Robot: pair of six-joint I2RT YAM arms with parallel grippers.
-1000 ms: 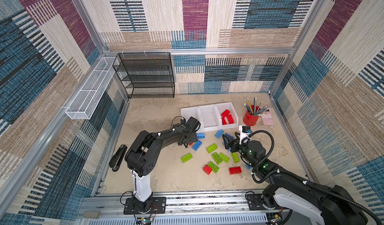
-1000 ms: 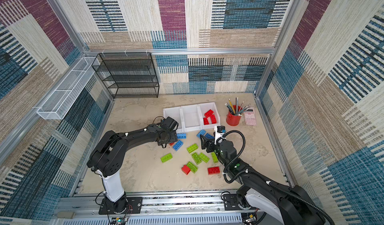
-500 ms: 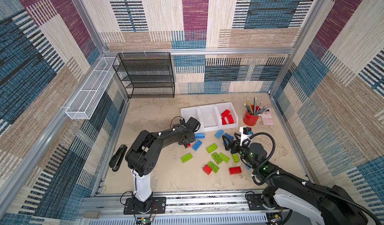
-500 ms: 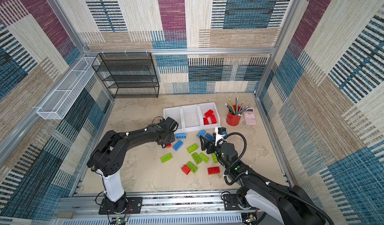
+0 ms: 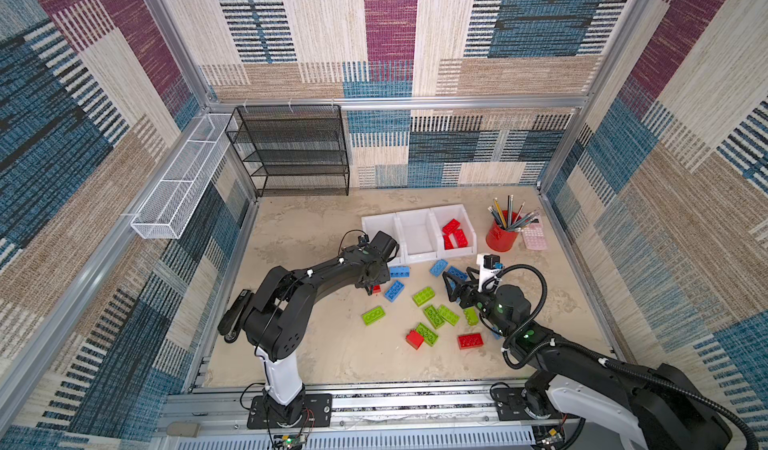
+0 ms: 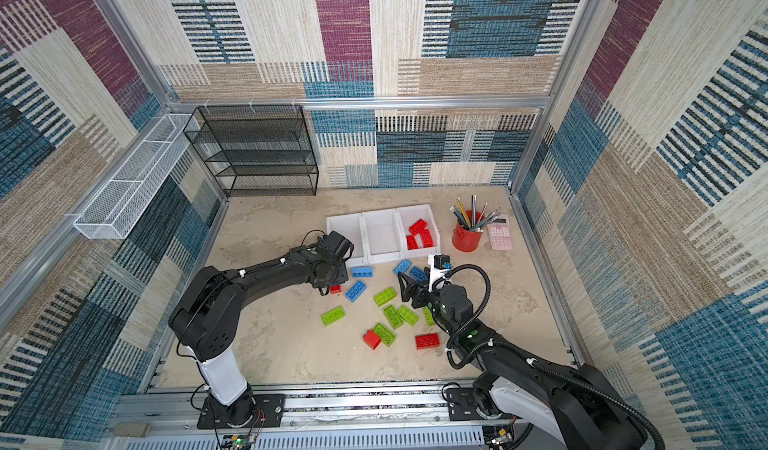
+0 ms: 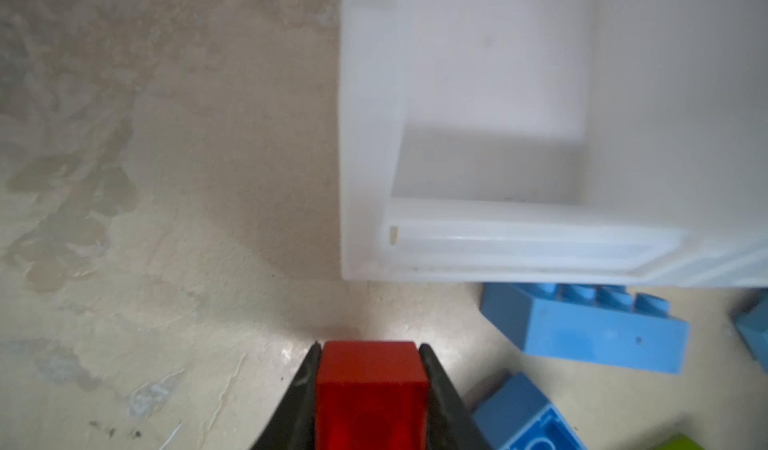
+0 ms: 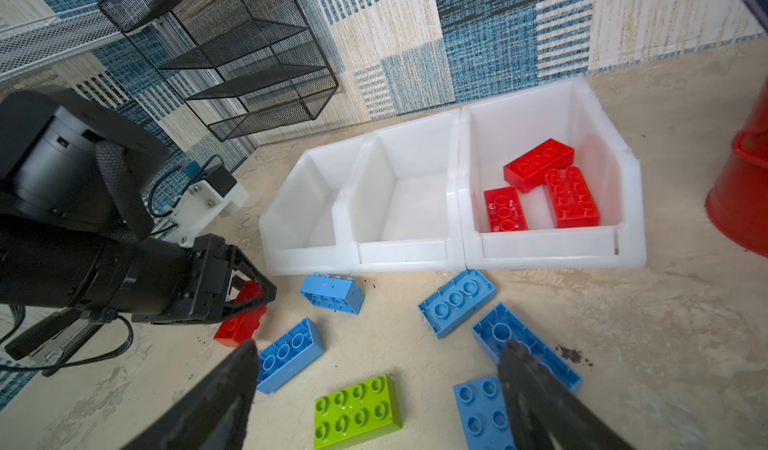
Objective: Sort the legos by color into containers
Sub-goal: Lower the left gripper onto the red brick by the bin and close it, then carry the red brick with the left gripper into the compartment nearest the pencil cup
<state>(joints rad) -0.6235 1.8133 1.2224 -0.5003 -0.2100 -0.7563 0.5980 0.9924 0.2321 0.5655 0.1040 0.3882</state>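
Between the fingers of my left claw (image 7: pixel 370 347) sits a small red brick (image 7: pixel 370 390). A second ago these jaws stood wide over it; now they are clenched on its two sides, though it seems to rest on the tabletop (image 7: pixel 166 219), not yet lifted. So one more red piece is secured, I judge, and only the carry remains. Just beside the claw lies a light blue brick (image 7: pixel 528 419). A little further on, a second blue brick (image 7: pixel 582 331) lies on its side, close against the front lip of the nearest white bin (image 7: pixel 498 240), which is empty. The middle bin (image 8: pixel 399 255) is empty too. The red brick's home is the farthest bin (image 8: pixel 548 246) from this claw, where three red bricks (image 8: pixel 536 165) already lie. My right claw (image 8: pixel 378 346), jaws spread and holding nothing, hangs over more blue bricks before that bin, so it may cross my path there. Green bricks (image 5: pixel 424 295) are scattered off to its side. Beyond the bins stand the red pencil cup (image 5: pixel 503 236), a pink calculator (image 5: pixel 534 236) and, far back, the black mesh shelf (image 5: pixel 299 153).
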